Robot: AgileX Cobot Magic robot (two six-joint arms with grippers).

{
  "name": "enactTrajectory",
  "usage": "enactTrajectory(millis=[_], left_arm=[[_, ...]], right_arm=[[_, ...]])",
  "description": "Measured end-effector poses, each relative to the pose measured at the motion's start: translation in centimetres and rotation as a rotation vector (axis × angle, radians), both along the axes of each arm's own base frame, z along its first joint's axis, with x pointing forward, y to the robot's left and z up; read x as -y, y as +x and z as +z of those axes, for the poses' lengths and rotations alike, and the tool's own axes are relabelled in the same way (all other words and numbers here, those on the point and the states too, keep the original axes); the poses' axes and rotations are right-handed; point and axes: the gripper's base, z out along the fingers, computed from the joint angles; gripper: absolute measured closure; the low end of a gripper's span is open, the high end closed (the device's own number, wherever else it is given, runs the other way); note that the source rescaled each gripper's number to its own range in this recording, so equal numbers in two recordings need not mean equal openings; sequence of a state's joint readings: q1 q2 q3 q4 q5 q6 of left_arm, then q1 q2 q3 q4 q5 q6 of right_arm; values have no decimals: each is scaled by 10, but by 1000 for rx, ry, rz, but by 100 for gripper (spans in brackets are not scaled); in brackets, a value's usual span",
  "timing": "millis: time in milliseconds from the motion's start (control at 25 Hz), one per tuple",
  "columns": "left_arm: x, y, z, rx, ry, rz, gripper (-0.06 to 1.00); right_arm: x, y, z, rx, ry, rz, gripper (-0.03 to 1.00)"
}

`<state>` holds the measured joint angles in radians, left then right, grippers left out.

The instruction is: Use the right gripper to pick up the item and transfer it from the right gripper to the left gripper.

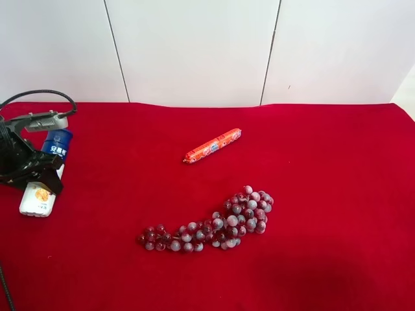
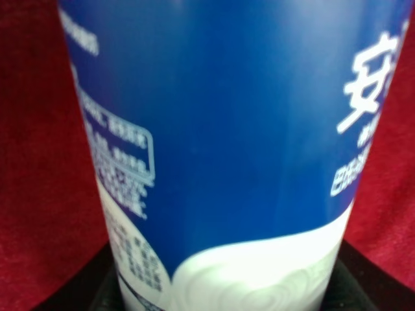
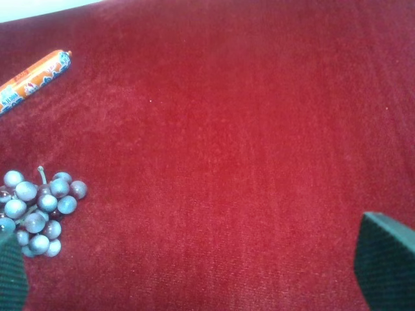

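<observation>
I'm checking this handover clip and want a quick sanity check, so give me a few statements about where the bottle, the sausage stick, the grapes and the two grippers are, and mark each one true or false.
1. The bottle lies at the exterior high view's left edge, with the left gripper over it. True.
2. The right gripper is holding the bottle. False: its wrist view shows only bare red cloth between the fingertips.
3. The sausage stick rests on top of the grapes. False: it lies apart from them, farther back on the cloth.
4. The left wrist view is filled by the bottle's blue label with white characters. True.
5. The grapes sit inside a bowl. False: they lie directly on the cloth.
</observation>
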<state>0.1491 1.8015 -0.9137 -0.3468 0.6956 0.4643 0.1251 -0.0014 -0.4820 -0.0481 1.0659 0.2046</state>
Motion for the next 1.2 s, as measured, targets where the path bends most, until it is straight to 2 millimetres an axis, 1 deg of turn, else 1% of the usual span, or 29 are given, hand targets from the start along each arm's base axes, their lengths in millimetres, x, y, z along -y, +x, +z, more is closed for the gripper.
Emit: enactTrajectory(millis=[200, 360, 400, 440, 600, 640, 720, 800, 1040, 1120, 1200], left_arm=[[1, 0, 0, -2, -13, 10, 87], [5, -3, 1, -45, -63, 28, 87], [6, -5, 1, -62, -81, 32, 84], [8, -6, 1, -76, -96, 36, 75], [12, -6, 3, -92, -152, 69, 15], [13, -6, 3, -93, -158, 73, 6], [13, -6, 4, -94, -164, 76, -1], [13, -6, 4, -94, -164, 76, -4], [13, -6, 4, -94, -164, 76, -5], [13, -6, 7, -84, -162, 74, -5], [13, -3, 16, -58, -157, 63, -5]], right_arm=[[0, 0, 0, 0, 0, 0, -3], [0, 0, 0, 0, 0, 0, -3], [0, 0, 0, 0, 0, 0, -3], [0, 0, 0, 0, 0, 0, -3], [0, 0, 0, 0, 0, 0, -3], [0, 0, 0, 0, 0, 0, -3], [0, 0, 0, 0, 0, 0, -3], [0, 0, 0, 0, 0, 0, -3], [0, 0, 0, 0, 0, 0, -3], [0, 0, 0, 0, 0, 0, -3], [0, 0, 0, 0, 0, 0, -3]])
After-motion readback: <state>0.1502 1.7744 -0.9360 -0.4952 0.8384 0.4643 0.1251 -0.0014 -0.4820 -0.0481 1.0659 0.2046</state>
